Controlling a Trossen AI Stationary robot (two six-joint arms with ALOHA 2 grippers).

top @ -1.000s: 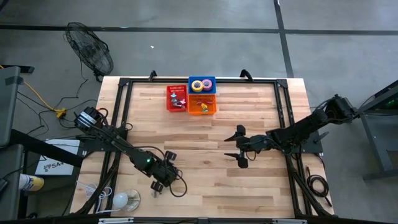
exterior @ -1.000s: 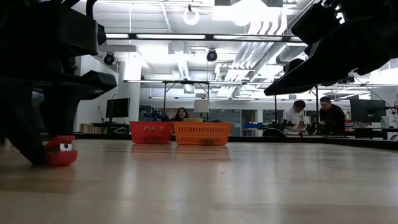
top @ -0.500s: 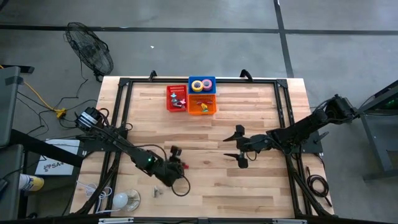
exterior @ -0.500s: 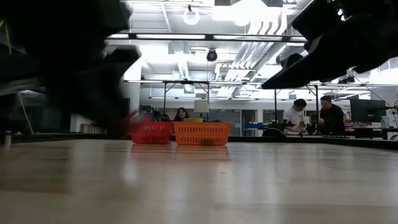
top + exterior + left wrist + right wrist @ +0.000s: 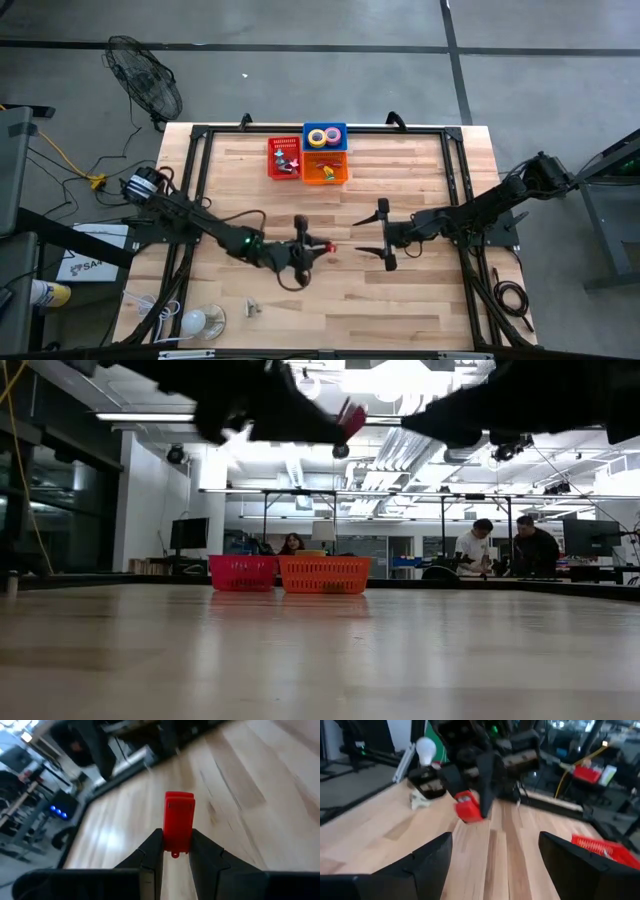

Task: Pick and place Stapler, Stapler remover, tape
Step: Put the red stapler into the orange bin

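A small red stapler (image 5: 326, 247) hangs in the air over the table's middle, held by my left gripper (image 5: 314, 247), which is shut on it. The left wrist view shows the stapler (image 5: 179, 820) sticking out forward between the gripper's fingers. In the low view it (image 5: 350, 416) is high above the tabletop. My right gripper (image 5: 384, 236) waits open just right of it, facing it, with fingers (image 5: 427, 865) spread wide. A red basket (image 5: 284, 158), an orange basket (image 5: 326, 169) and a blue basket (image 5: 325, 136) holding tape rolls stand at the far edge. My left gripper pinches the stapler's rear end (image 5: 176, 847) between its two fingers (image 5: 151, 857), one on each long side. The fingers lie along the stapler, coming about level from the table's left. The stapler is lifted clear and points toward the right gripper.
A small pale object (image 5: 250, 308) and a light bulb (image 5: 196, 320) lie near the table's near-left corner. A black frame (image 5: 196, 170) borders the work area. Bare wood lies between the grippers and the baskets. People sit in the room behind (image 5: 525, 545).
My left gripper has risen from the near-left part of the table and swung toward the middle and the right gripper. The red stapler, which stood on the wood beside its fingers, is now lifted clear and carried along. The right gripper has risen slightly.
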